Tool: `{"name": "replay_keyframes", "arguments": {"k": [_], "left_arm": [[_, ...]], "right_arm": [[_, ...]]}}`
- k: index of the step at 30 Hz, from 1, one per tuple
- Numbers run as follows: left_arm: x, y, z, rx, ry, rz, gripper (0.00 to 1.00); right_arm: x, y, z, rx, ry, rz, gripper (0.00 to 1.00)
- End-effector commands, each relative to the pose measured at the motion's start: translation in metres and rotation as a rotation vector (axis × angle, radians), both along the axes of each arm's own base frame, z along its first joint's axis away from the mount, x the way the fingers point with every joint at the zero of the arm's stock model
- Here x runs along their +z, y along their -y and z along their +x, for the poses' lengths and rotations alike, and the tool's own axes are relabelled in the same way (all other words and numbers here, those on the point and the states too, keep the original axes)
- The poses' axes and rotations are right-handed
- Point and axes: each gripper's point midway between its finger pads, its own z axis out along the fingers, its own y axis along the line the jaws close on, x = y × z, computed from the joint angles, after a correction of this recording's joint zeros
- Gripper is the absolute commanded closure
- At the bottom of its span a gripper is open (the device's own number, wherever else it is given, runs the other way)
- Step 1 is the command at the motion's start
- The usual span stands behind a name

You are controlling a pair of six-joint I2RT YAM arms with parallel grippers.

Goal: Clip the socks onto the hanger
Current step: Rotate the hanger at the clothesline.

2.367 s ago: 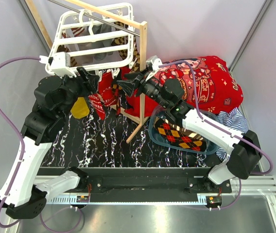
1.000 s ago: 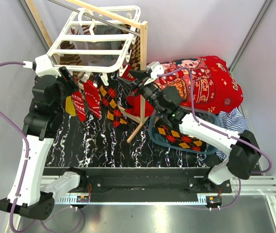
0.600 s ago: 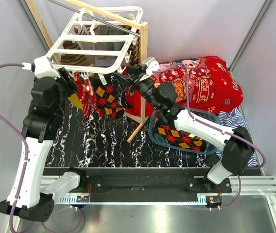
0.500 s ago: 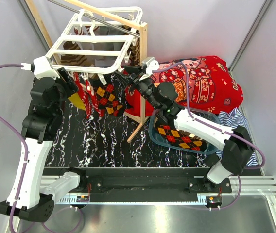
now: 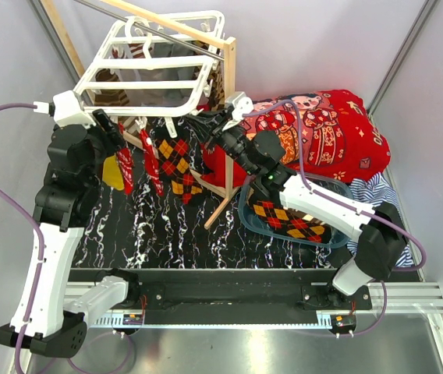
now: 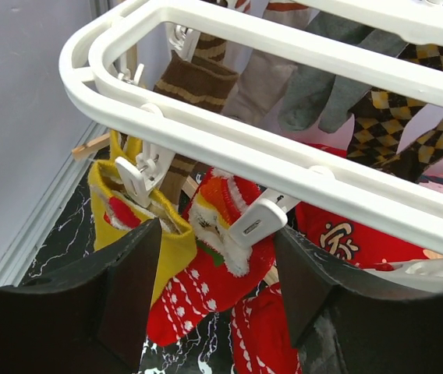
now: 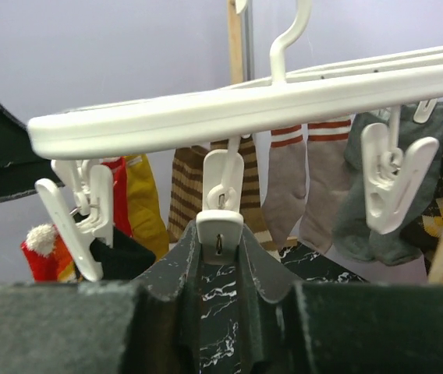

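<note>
The white hanger (image 5: 151, 66) hangs tilted from the wooden rack, with several socks clipped under it. Among them are a red sock with white marks (image 6: 198, 288), a mustard one (image 6: 116, 206), a brown striped one (image 6: 198, 82) and a red-black-yellow argyle one (image 5: 176, 160). My left gripper (image 6: 217, 288) stands open just below the hanger's near bar, and a white clip (image 6: 256, 222) holding the red sock hangs above its gap. My right gripper (image 7: 220, 245) is shut on the lower end of an empty white clip (image 7: 220, 226). Another argyle sock (image 5: 288, 218) lies in the basket.
A blue-rimmed basket (image 5: 244, 209) sits on the black marbled table at the right. Behind it lie a big red cartoon blanket (image 5: 331, 125) and a blue-white striped cloth (image 5: 373, 195). The wooden rack's post (image 5: 228, 117) stands between the arms.
My right gripper has closed on a clip at the hanger's edge. The hanger and its socks have swung a little. The left gripper has stayed open at the hanger's left side.
</note>
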Motion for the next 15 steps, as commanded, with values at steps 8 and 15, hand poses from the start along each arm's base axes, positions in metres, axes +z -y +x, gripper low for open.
{"name": "replay_keyframes", "arguments": {"k": [8, 15], "left_arm": [[0.03, 0.007, 0.023, -0.018, 0.066, -0.015, 0.37], [0.054, 0.007, 0.047, -0.012, 0.098, -0.032, 0.36]], "right_arm": [[0.014, -0.013, -0.053, 0.114, 0.08, -0.126, 1.0], [0.006, -0.039, -0.075, 0.2, 0.101, -0.24, 1.0]]}}
